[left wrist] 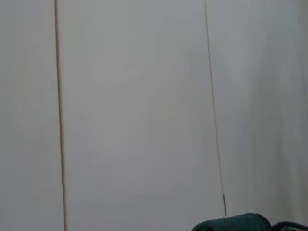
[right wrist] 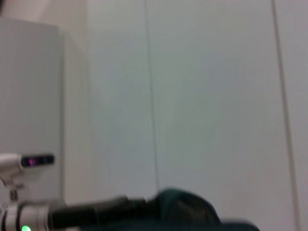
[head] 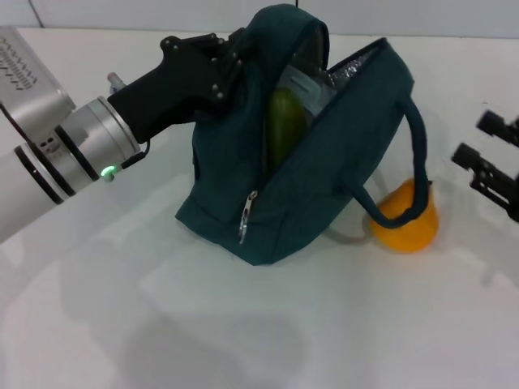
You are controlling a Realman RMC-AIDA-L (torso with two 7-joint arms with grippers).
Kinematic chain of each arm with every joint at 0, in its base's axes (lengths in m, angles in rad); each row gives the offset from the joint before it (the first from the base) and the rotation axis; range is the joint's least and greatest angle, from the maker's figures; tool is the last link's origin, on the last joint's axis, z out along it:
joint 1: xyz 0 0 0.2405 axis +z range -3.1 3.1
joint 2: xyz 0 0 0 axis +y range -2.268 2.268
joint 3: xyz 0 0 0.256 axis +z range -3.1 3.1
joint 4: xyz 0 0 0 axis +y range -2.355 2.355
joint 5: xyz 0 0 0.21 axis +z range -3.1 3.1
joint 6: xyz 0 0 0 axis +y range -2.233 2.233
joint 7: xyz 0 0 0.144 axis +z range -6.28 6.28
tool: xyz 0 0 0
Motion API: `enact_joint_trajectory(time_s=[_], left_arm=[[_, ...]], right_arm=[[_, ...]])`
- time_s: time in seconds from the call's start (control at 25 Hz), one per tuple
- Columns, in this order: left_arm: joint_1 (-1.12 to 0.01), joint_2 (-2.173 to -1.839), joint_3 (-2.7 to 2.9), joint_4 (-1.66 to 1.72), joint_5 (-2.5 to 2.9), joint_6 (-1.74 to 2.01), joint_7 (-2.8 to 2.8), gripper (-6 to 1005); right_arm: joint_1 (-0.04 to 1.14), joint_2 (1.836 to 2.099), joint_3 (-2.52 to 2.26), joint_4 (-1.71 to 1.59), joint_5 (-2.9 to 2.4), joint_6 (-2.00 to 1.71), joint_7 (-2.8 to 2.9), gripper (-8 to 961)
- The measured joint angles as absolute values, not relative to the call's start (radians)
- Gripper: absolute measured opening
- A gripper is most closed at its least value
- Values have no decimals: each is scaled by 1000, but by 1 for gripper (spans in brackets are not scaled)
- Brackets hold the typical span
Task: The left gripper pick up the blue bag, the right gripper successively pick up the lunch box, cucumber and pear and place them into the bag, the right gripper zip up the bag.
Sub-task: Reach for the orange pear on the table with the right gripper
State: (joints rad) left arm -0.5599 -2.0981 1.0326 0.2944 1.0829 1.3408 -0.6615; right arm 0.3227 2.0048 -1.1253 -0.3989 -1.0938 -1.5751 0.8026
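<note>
- The left gripper (head: 235,57) reaches in from nine o'clock in the head view, its fingers clenched on the upper left edge of the blue bag (head: 243,170), holding that side up.
- The blue bag sits on the white table (head: 162,324) near the middle of the head view, its top zipper undone and its mouth gaping toward one o'clock, silvery lining showing on the inner wall.
- The cucumber (head: 284,126) stands on end inside the bag, only its upper part visible in the opening.
- The lunch box (head: 312,89) is also inside, just at the cucumber's two o'clock side, leaning against the lining.
- The pear (head: 408,219) lies on the table outside the bag, at the bag's four o'clock side, with one loop handle (head: 418,154) draped across its top.
- The right gripper (head: 485,154) hangs at three o'clock by the picture's edge, apart from the pear and bag, fingers released and holding nothing.
- A metal zipper pull (head: 246,212) hangs at the bag's near end.
- The left wrist view shows only a sliver of the bag (left wrist: 233,223) before a pale wall.
</note>
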Motion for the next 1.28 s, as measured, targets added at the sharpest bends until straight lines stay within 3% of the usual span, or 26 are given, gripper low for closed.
enact_joint_trajectory(time_s=[0.12,0.32,1.28], left_arm=[[-561,-2098,1032,294,1083,1329,-651,76],[-561,-2101,1032,293,1083,1313,-650,76],[-586,-2101,1032,268,1083,1305,-649,77]], right_arm=[[294,1998,-1117,-370,-1094,-1571,781,565],[292,1987,-1086,-336,-1090,-1522,767,565],[403,2006,-1126,-333,-1250,-1393,774,560]])
